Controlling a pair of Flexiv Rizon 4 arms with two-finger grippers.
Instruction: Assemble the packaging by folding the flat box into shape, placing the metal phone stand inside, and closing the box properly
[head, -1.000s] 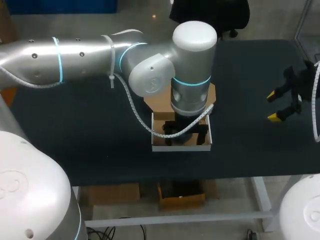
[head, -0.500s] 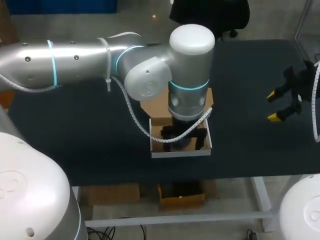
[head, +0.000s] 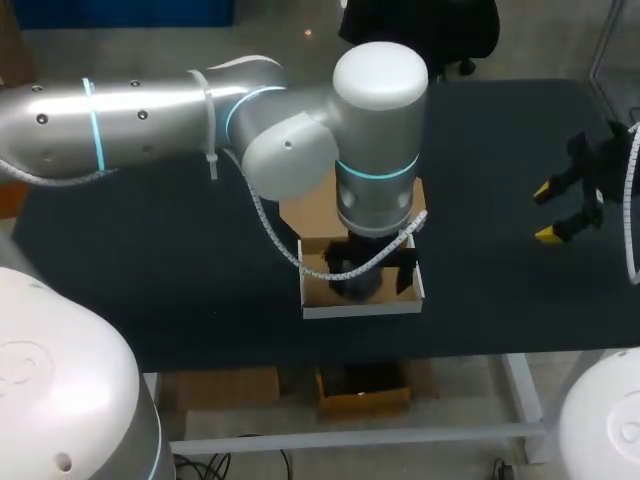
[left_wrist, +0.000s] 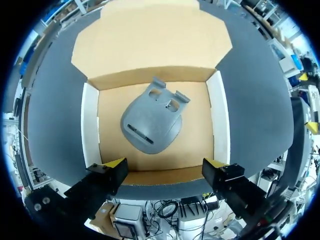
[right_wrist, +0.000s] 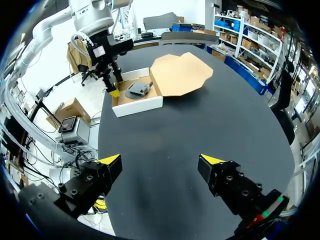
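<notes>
The cardboard box (left_wrist: 91, 125) stands folded on the black table, with white walls and a brown floor. Its lid flap (left_wrist: 150, 40) lies open and flat behind it. The grey metal phone stand (left_wrist: 152, 122) rests on the box floor, a little askew. My left gripper (left_wrist: 165, 167) hangs open over the box's near wall, apart from the stand. In the head view the left wrist covers most of the box (head: 360, 308) and the stand. Far off to the right, my right gripper (right_wrist: 160, 161) is open and holds nothing, and it faces the box (right_wrist: 137, 105) and lid (right_wrist: 180, 72).
The table's front edge (head: 330, 352) runs close to the box's near wall. Bare black tabletop (head: 500, 280) lies between the box and the right gripper (head: 560, 210). My left arm (head: 150, 120) crosses the table's left half.
The left arm has shifted slightly to the left over the box. The box and lid sit a little nearer the table's front edge than before. The right arm has not moved.
</notes>
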